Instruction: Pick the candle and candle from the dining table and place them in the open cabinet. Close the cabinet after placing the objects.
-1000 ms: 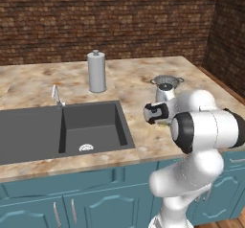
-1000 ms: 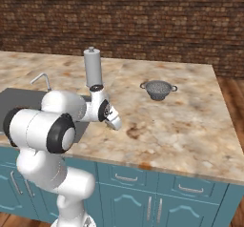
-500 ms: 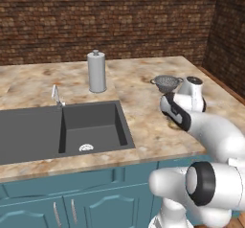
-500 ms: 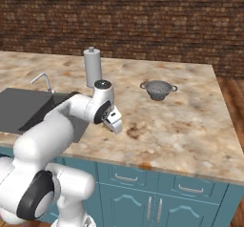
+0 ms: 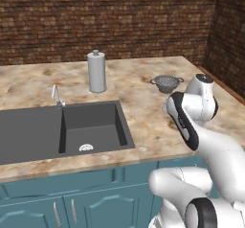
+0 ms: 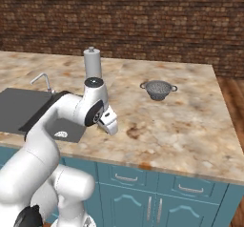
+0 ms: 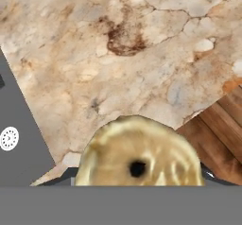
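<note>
Held thing: a squat yellowish-gold cylinder candle sat right under the hand camera, its top face with the dark wick hole turned towards the lens.
Hand: the two-finger gripper was pinching that candle from either side. The dark finger tips barely peeked out beside it, so I judged the grip from how the candle filled the space between them.
Place: the hand hung low over the broad beige-and-brown marbled stone counter top, near its front edge and just beside the right-hand rim of the dark grey sink basin. In the hand view, brown wooden floor boards showed past the counter's edge.
Neighbours: a tall grey canister with a knobbed top stood towards the back edge behind the sink. A small grey metal colander stood well apart, towards the back right corner. A thin silver tap rose at the sink's back rim.
Step in hand: to my eye, carrying the gripped candle off the counter towards the cabinet.
How to do it well: raise the hand straight up first, so the candle's base clears the stone. Swing away over the front edge, not across the canister or colander. Carry the candle level and squeeze no harder, since a short round body can twist out of a two-point pinch. Open the fingers only once it rests on the shelf.
Risk: a fast swing could let it slip onto the floor.
</note>
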